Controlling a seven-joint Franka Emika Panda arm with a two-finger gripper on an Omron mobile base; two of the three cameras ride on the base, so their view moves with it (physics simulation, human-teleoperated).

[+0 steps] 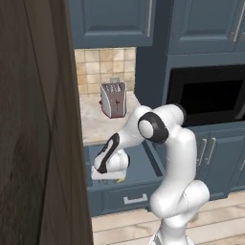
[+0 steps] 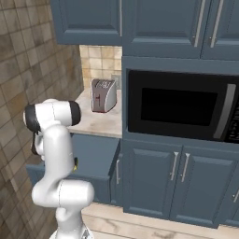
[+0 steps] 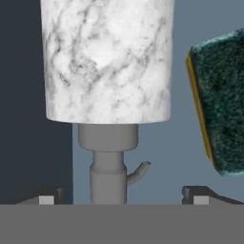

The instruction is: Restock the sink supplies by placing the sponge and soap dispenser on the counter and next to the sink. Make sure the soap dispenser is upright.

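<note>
In the left base view, the white arm bends down from the lower right into an open drawer [image 1: 148, 165] of the dark blue cabinets, its gripper [image 1: 109, 176] low inside the drawer; a sliver of yellow at the hand's lower edge may be the sponge [image 1: 120, 179], though it is too small to be sure. Behind, a silver toaster [image 1: 113, 99] stands on the counter [image 1: 98, 125] of beige stone, against a tiled wall, with a black microwave [image 1: 210, 95] set in the cabinets to the right.

In the right base view, the arm rises at the lower left and hides the hand; the drawer [image 2: 95, 156] stands pulled out below the counter [image 2: 100, 122], and the toaster [image 2: 103, 95] sits beside the microwave [image 2: 179, 106].

In the hand view, the soap dispenser [image 3: 107, 62], a marbled pale grey bottle, lies with its grey pump top pointing down the image, between the widely parted fingertips [image 3: 46, 199], which touch nothing. The sponge [image 3: 220, 102], dark green face showing with a yellow edge, lies just beside the bottle on the blue drawer floor.
</note>
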